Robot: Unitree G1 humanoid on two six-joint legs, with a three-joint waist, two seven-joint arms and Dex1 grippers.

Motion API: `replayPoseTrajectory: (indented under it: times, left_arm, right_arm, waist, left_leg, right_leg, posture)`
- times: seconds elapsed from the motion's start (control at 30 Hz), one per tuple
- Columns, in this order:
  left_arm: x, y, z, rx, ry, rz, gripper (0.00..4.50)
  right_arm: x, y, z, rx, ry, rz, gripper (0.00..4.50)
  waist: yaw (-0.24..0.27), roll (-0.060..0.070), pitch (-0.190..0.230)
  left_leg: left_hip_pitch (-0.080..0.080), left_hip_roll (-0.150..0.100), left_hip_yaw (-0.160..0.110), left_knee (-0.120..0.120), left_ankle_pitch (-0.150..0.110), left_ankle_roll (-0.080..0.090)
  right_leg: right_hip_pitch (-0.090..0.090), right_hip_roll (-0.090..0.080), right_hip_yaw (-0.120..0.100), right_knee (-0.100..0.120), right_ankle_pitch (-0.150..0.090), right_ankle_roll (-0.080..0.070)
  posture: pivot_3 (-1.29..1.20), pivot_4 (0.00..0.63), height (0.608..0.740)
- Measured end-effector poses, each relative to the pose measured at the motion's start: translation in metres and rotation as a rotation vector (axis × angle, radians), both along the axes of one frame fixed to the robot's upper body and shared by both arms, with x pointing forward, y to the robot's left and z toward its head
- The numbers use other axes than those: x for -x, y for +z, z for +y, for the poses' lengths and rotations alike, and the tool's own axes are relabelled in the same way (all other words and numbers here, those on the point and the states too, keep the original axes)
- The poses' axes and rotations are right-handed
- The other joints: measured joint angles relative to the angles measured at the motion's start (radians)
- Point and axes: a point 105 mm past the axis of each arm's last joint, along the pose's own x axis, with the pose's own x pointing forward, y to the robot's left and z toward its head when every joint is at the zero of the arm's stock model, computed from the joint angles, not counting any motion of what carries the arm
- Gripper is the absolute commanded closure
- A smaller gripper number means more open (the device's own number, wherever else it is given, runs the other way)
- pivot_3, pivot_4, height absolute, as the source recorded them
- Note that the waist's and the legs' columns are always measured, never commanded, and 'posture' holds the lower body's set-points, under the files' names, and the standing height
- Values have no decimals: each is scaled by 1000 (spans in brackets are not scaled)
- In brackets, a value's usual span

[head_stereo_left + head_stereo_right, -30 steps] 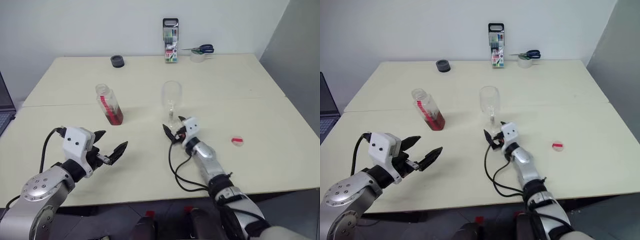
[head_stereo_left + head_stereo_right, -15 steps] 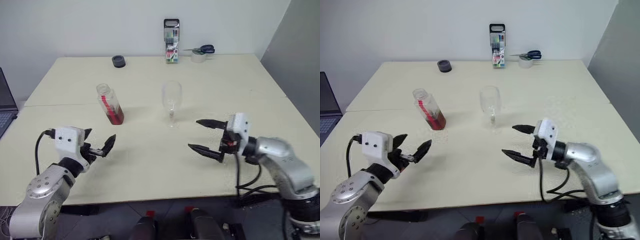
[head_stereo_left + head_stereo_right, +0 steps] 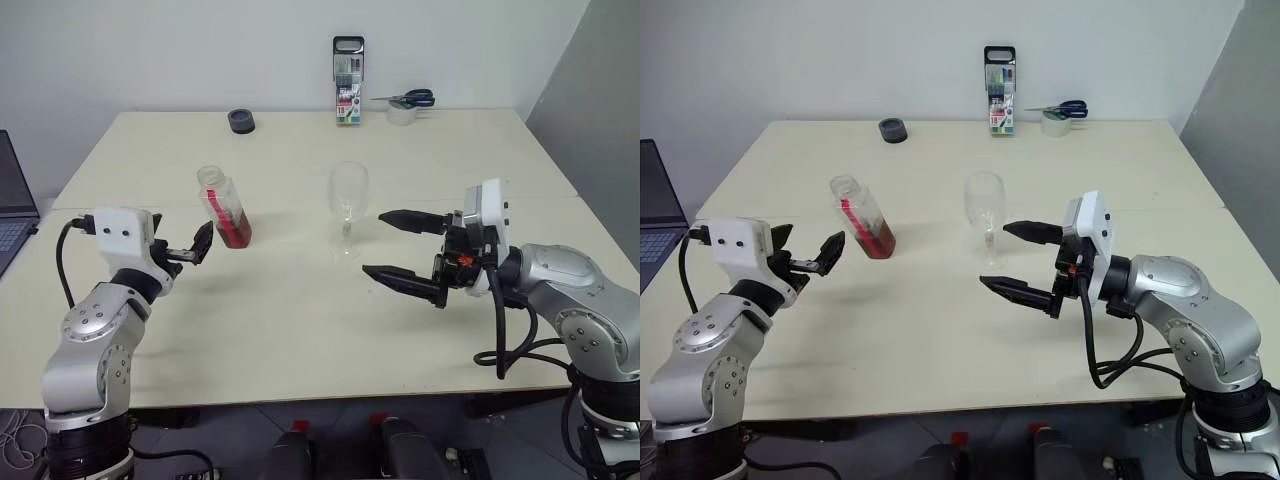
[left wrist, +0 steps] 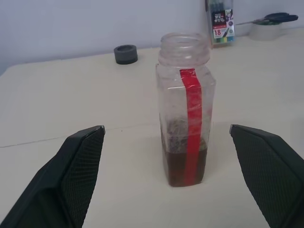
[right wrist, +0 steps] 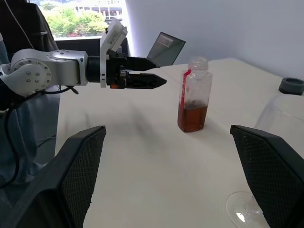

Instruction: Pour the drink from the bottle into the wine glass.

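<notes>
My left tool (image 3: 196,246) has come forward and now sits just beside the bottle (image 3: 225,208), fingers spread wide with nothing between them; from the wrist camera the bottle stands squarely framed in the gap. My right tool (image 3: 404,252) has lifted off the tabletop (image 3: 300,330) and swung round to point leftward, also spread wide and empty, one finger near the bowl of the wine glass (image 3: 348,206), not touching it.

That reads to me as the approach nearly done: the left side looks lined up for a grasp, and no pouring has begun.

The bottle stands upright left of the tabletop's middle, uncapped, the drink (image 4: 184,167) filling only its lowest part. The glass stands upright at mid-tabletop, apparently empty, well apart from the bottle.

Writing: the bottle's red strip shows no print I can read. On the marker pack (image 4: 219,23) at the far edge I can make out "18"; the rest is too small. Scissors (image 3: 412,98) rest on a tape roll beside it.
</notes>
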Motion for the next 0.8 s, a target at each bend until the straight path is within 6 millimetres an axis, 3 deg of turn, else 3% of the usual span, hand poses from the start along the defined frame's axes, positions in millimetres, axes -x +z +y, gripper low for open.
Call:
replayPoseTrajectory:
  times: [0.27, 0.53, 0.8]
  left_arm:
    - [-13, 4, 0, -2, -23, -16, 0]
    - [-20, -14, -1, -21, -50, 32, 0]
    - [-32, -10, -3, -34, -69, 8, 0]
  right_arm:
    - [1, 5, 2, -19, -12, -14, 33]
    - [0, 5, 2, -19, -26, -14, 33]
    - [-3, 5, 1, -24, -50, -8, 33]
  waist:
    - [-1, 0, 0]
    - [-1, 0, 0]
    - [-1, 0, 0]
  left_leg:
    - [0, 0, 0, 0, 0, 0]
    - [-1, 0, 0, 0, 0, 0]
    - [-1, -1, -1, 0, 0, 0]
  right_leg:
    - [0, 0, 0, 0, 0, 0]
    - [0, 0, 0, 0, 0, 0]
    - [0, -1, -1, 0, 0, 0]
  posture:
    - [0, 150, 740]
    - [0, 150, 740]
    - [0, 150, 740]
